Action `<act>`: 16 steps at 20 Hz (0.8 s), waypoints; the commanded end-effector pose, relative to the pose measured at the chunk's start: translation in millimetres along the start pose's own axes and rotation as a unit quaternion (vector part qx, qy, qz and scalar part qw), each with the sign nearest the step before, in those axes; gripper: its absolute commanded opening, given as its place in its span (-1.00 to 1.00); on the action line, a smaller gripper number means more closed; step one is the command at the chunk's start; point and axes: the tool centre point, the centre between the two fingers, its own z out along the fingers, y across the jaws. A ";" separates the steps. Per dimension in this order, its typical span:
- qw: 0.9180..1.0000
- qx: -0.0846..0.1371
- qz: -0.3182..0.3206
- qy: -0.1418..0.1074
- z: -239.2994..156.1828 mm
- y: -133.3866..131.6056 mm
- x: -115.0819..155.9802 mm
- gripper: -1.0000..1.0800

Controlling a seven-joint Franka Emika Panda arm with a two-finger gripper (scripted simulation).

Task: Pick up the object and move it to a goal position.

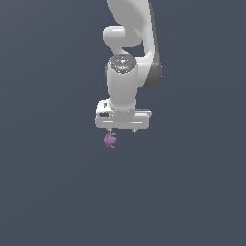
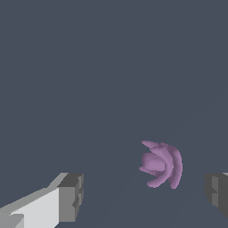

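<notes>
pale purple object (image 2: pixel 161 164); white gripper (image 1: pixel 123 130), grey fingertips (image 2: pixel 71 197)

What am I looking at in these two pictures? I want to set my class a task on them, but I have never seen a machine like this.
These are computer-simulated pictures of one white robot arm. The exterior view looks at the scene from a camera off the arm; the wrist view comes from a camera on the arm's wrist, looking past its gripper. The two grey fingers are its jaws, spread wide apart and holding nothing. On the plain dark surface lies a small pale purple object with curved spiky lobes. In the wrist view it sits between the jaws, nearer one finger, touching neither.
</notes>
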 end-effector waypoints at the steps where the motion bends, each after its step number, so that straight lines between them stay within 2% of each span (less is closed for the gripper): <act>1: 1.000 0.000 0.000 0.000 0.0 0.0 0.0 0.92; 9: 1.000 -0.009 0.011 0.019 -17.9 9.5 7.3 0.92; 16: 1.000 -0.008 0.013 0.017 -10.9 13.0 5.0 0.92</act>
